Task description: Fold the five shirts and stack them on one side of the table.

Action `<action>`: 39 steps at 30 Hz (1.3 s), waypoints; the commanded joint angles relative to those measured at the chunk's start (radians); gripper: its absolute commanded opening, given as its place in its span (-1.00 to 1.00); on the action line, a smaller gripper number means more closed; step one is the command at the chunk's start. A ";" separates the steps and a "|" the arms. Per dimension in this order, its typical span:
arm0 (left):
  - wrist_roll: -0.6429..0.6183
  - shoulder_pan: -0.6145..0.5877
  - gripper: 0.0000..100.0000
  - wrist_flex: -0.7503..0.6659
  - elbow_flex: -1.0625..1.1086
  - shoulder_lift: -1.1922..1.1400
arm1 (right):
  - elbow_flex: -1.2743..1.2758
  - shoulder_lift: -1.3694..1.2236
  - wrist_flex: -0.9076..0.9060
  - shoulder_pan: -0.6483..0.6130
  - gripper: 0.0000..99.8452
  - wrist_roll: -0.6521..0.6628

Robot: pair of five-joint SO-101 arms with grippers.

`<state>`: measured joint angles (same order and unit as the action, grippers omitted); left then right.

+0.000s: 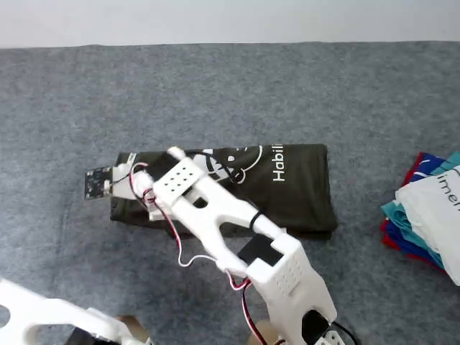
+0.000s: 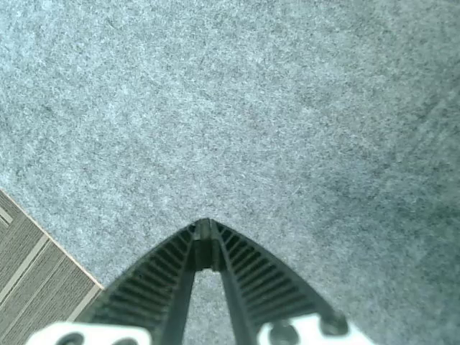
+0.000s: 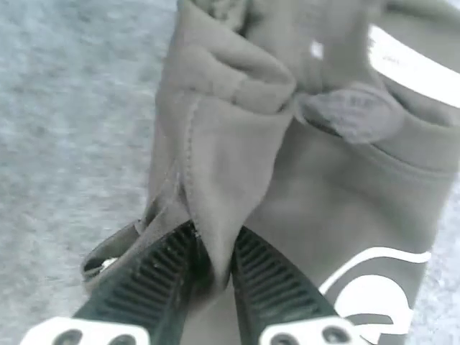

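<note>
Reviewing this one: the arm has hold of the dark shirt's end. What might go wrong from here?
1. The right gripper pinches only a bunched ridge of the dark shirt. It may hold just the top layer, so a pull could slip or undo the fold.
2. The left gripper is shut over bare grey mat, not pinning the shirt, so the whole shirt may drag.
3. The pile of shirts looks uneven, so another shirt on top might slide off.

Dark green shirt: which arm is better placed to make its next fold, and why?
Right. The right arm has its jaws shut on a bunched edge of the dark green shirt; the left arm has its jaws shut over bare grey mat, holding nothing.
</note>
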<state>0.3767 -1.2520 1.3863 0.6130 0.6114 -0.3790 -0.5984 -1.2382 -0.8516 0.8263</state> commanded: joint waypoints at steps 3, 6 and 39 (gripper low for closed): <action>0.006 0.002 -0.99 -0.018 -0.004 0.023 | -0.072 -0.036 0.030 0.045 -0.94 0.003; 0.006 0.002 -0.99 -0.018 -0.004 0.023 | -0.094 -0.053 0.028 0.054 -0.75 -0.038; 0.003 0.005 -0.99 -0.018 -0.004 0.025 | -0.448 -0.216 -0.495 -0.071 -0.98 -0.338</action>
<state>0.3767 -1.2520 1.3863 0.6130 0.6114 -0.7841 -0.8009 -1.7231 -0.9099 0.4964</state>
